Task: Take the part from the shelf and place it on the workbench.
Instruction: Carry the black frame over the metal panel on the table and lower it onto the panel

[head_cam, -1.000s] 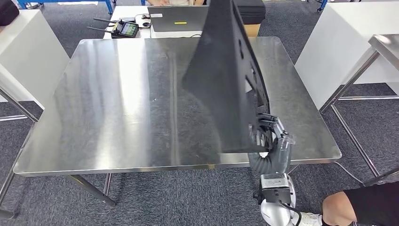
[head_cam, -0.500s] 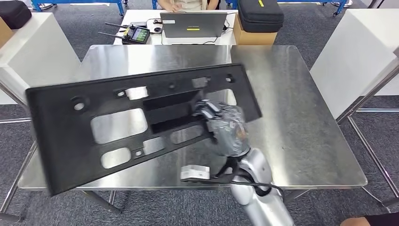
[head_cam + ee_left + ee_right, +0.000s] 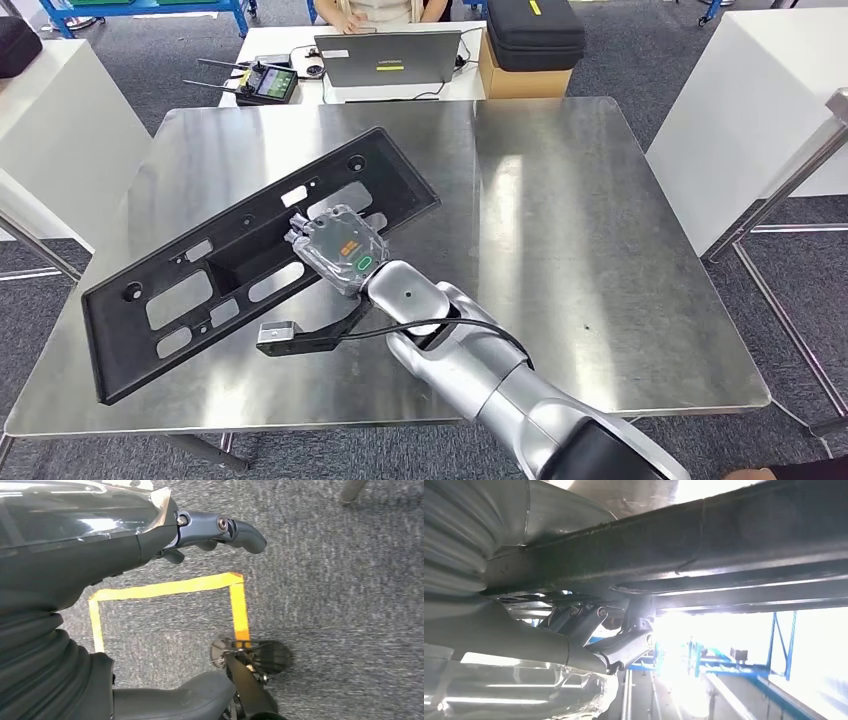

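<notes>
Right hand [image 3: 338, 245] grips the long black part [image 3: 190, 290] at its middle, above the steel workbench [image 3: 560, 220]; left hand [image 3: 210, 530] hangs open, holding nothing.

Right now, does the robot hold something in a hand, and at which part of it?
The right hand grips the long black part near the middle of its length, at its inner rim. The left hand holds nothing.
</notes>
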